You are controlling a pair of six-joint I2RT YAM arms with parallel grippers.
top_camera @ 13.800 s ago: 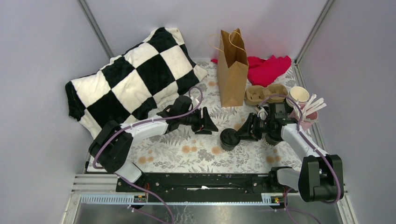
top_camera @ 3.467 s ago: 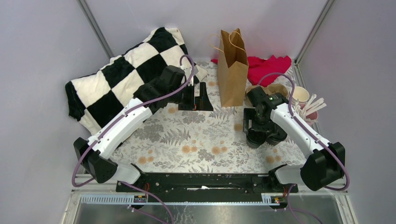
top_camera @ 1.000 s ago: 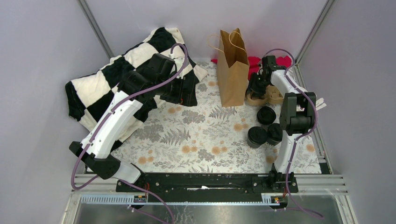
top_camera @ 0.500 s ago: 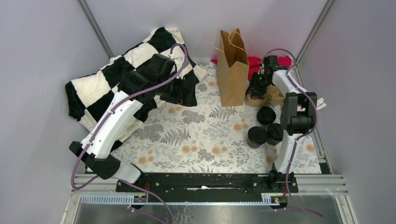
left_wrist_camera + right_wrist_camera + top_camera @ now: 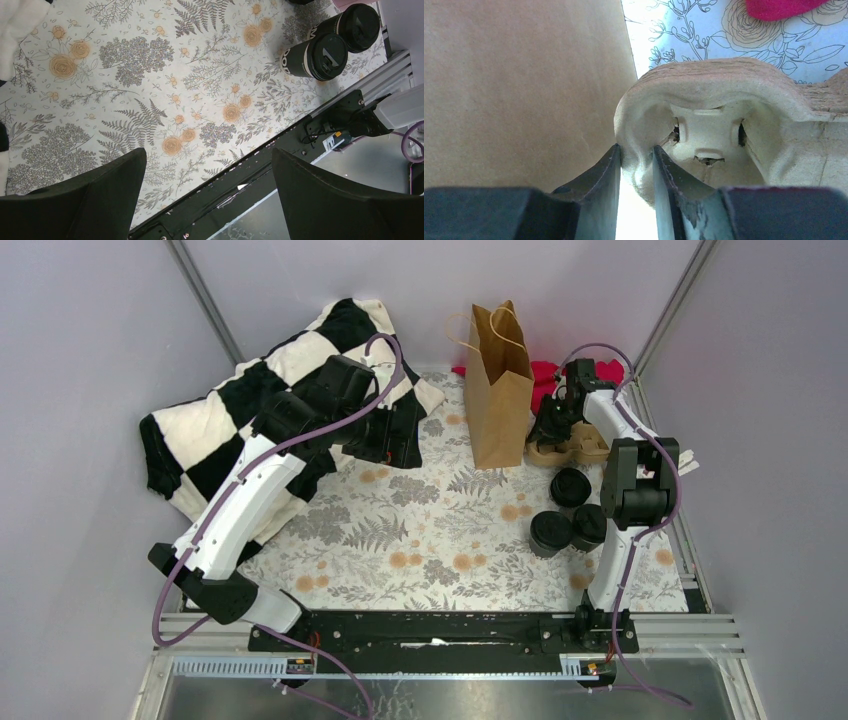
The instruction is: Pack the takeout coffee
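Observation:
Three black lidded coffee cups (image 5: pixel 571 486) (image 5: pixel 551 532) (image 5: pixel 588 526) stand together on the floral cloth at the right; two show in the left wrist view (image 5: pixel 320 56) (image 5: pixel 357 27). The brown paper bag (image 5: pixel 498 390) stands upright at the back. My right gripper (image 5: pixel 550 430) is shut on the rim of the cardboard cup carrier (image 5: pixel 580 448), right beside the bag; the wrist view shows its jaws (image 5: pixel 636 160) pinching the carrier wall (image 5: pixel 724 130) next to the bag (image 5: pixel 524 85). My left gripper (image 5: pixel 403 445) hangs open and empty above the cloth (image 5: pixel 207 155).
A black-and-white checkered pillow (image 5: pixel 280 410) lies at the back left under my left arm. A red cloth (image 5: pixel 545 375) lies behind the carrier. Wooden stirrers (image 5: pixel 688 462) stick out at the right behind my right arm. Walls close in on both sides.
Over the last second the right gripper shifted slightly at the carrier's rim. Before that, the right arm left the cups and reached back to the carrier, and the left arm rose.

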